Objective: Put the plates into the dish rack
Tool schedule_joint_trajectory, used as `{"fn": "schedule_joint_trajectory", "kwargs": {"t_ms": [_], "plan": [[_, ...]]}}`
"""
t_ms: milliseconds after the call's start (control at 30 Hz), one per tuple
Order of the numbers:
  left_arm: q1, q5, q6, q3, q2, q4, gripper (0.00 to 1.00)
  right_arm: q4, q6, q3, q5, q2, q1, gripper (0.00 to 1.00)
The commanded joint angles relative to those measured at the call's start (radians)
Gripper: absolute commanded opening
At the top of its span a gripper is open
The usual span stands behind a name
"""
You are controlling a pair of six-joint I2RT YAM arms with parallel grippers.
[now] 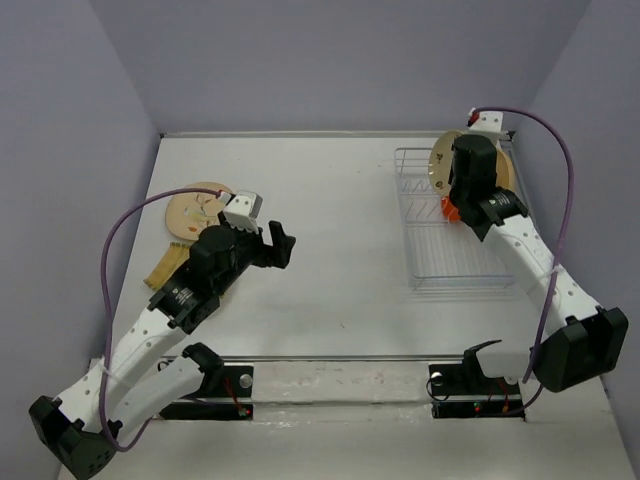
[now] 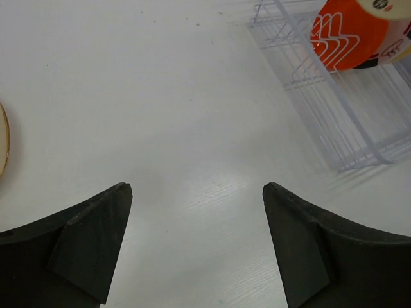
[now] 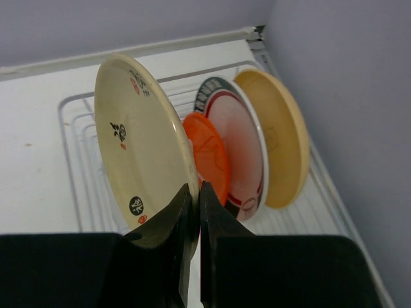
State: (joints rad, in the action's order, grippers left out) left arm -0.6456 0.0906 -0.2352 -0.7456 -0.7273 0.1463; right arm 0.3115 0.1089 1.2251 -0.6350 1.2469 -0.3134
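My right gripper [image 3: 196, 192] is shut on the lower rim of a cream patterned plate [image 3: 138, 147], holding it on edge over the clear dish rack [image 3: 72, 138]. Behind it in the rack stand a small orange-red plate [image 3: 212, 154], a white plate with a green-and-red rim [image 3: 237, 144] and a large tan plate [image 3: 279, 138]. My left gripper [image 2: 196, 189] hangs open above bare table, nothing between its fingers. From above, a small tan plate [image 1: 193, 212] and a yellow cloth [image 1: 165, 266] lie at the left, behind the left arm.
The dish rack [image 1: 440, 250] sits at the far right close to the side wall. Its near half holds no plates. In the left wrist view, the rack's corner [image 2: 334, 109] and the orange-red plate [image 2: 347, 38] show at the upper right. Purple walls close in the table.
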Motion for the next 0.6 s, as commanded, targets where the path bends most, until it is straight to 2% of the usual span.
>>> {"fn": "schedule_joint_trajectory", "kwargs": {"t_ms": [0, 300, 567], "plan": [[0.023, 0.009, 0.051, 0.014, -0.012, 0.013, 0.94, 0.021, -0.170, 0.103, -0.261, 0.124, 0.014, 0.07], [0.029, -0.023, 0.051, 0.020, 0.000, -0.001, 0.94, 0.026, -0.229, 0.136, -0.252, 0.236, 0.056, 0.07], [0.035, -0.022, 0.050, 0.020, -0.026, -0.001, 0.94, 0.032, -0.172, 0.106, -0.175, 0.299, 0.065, 0.07]]}}
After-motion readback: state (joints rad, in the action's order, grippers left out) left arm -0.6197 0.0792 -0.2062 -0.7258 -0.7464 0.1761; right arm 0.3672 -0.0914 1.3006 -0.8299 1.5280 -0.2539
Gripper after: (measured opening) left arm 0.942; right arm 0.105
